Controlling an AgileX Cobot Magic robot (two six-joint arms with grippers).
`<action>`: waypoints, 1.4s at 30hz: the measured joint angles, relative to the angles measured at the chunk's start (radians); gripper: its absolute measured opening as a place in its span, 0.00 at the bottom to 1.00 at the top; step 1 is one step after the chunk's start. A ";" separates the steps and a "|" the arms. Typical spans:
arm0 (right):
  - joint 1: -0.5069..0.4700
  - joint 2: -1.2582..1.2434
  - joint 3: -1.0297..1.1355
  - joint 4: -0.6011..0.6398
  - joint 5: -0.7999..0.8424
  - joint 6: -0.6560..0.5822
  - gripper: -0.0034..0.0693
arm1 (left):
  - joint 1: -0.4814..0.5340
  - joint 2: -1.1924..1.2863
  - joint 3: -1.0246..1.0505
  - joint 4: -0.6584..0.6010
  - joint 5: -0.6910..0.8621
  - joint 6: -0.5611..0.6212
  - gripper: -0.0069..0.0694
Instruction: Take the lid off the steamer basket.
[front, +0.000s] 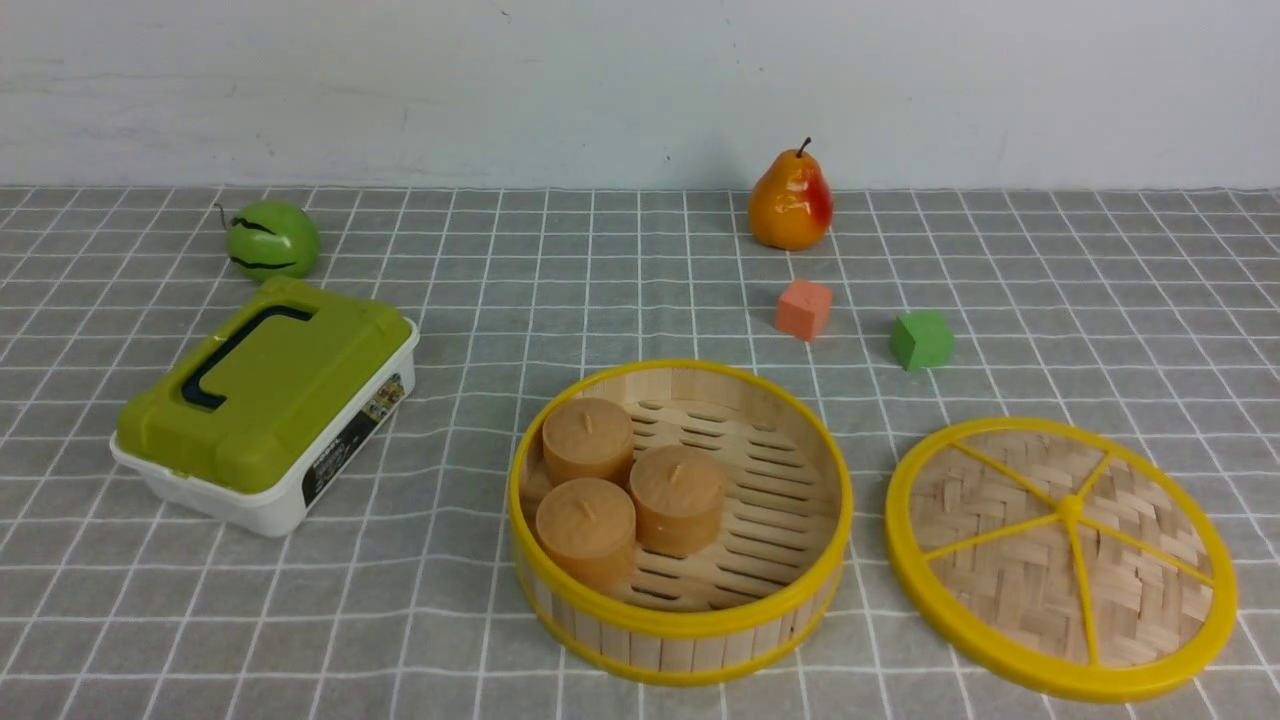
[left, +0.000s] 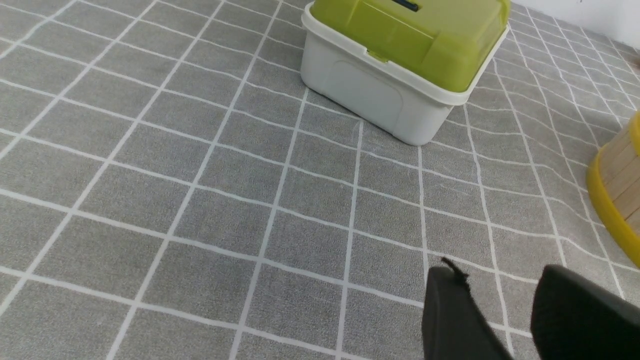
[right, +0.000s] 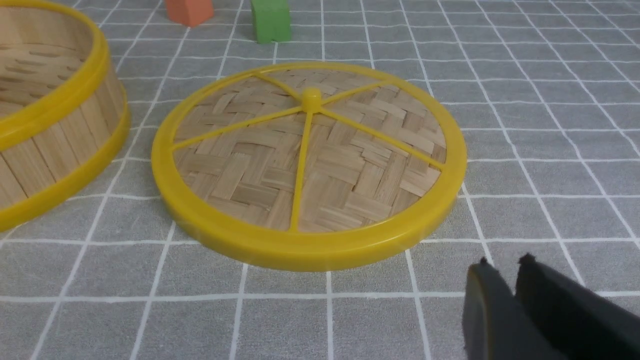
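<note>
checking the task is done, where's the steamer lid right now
In the front view the lid lies flat on the grey checked cloth at the robot's right, beside the open steamer basket but apart from it, nearer the camera than the green block.

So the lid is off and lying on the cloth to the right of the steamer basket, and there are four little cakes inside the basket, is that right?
Not quite. The front view shows three cakes in the steamer basket, not four. The rest holds: the lid is off and lies flat on the cloth to the basket's right.
</note>
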 joint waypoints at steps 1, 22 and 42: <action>0.000 0.000 0.000 -0.001 0.000 0.000 0.14 | 0.000 0.000 0.000 0.000 0.000 0.000 0.40; 0.000 0.000 0.000 -0.001 0.000 -0.003 0.16 | 0.000 0.000 0.000 0.000 0.000 0.000 0.40; 0.000 0.000 0.000 -0.001 0.000 -0.003 0.21 | 0.000 0.000 0.000 0.000 0.000 0.000 0.40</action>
